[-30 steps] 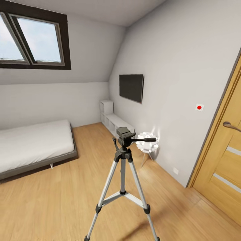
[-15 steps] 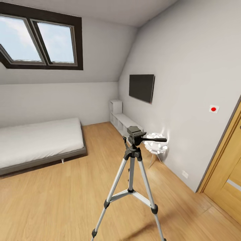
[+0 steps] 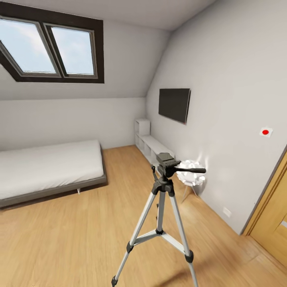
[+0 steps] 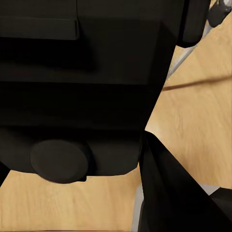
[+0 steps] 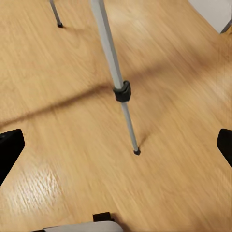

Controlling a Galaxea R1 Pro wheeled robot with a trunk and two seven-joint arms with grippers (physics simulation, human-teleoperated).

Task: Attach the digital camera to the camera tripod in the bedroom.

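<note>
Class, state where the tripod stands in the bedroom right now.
In the head view the tripod stands on the wood floor, low and right of centre, in front of the white lamp by the right wall, with the bed off to its left.

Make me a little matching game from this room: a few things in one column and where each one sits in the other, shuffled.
Things:
1. camera tripod
2. bed
3. TV
4. skylight

Places:
A. set in the sloped ceiling
B. hung on the right-hand wall
C. standing on the wood floor, nearest us
D. along the far wall at the left

Pairs: 1-C, 2-D, 3-B, 4-A
</note>
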